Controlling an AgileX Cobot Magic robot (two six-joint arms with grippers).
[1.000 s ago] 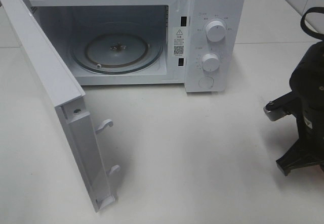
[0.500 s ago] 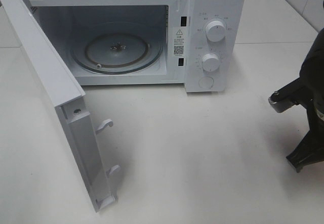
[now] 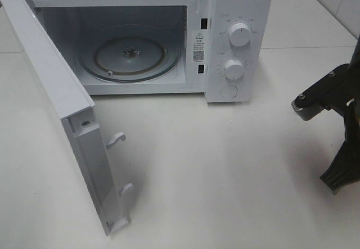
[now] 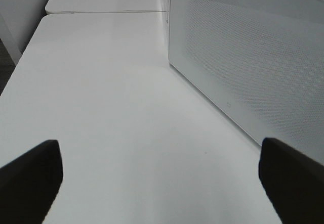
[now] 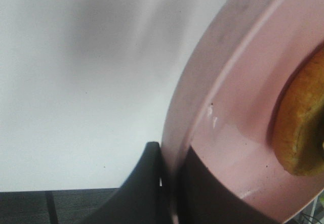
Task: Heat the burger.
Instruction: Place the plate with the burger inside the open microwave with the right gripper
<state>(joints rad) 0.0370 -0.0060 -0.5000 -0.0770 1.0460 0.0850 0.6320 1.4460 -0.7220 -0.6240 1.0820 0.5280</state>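
Note:
In the right wrist view the burger (image 5: 298, 128) shows only as a golden-brown bun edge lying on a pink plate (image 5: 228, 97). My right gripper (image 5: 172, 189) is shut on the plate's rim, with one dark finger (image 5: 147, 183) under it and the other on top. In the exterior high view the right arm (image 3: 337, 120) stands at the right edge, and plate and burger are out of that frame. My left gripper (image 4: 162, 183) is open with nothing between its fingertips (image 4: 30, 178), low over the table beside the microwave door (image 4: 253, 57).
The white microwave (image 3: 236, 13) stands at the back of the white table (image 3: 225, 176). Its door (image 3: 62, 108) is swung wide open toward the front left. Inside lies a bare glass turntable (image 3: 130, 58). Two knobs (image 3: 239, 34) sit on its right panel.
The right arm is still at the right edge of the exterior high view and sits a little higher. Microwave and door have not moved.

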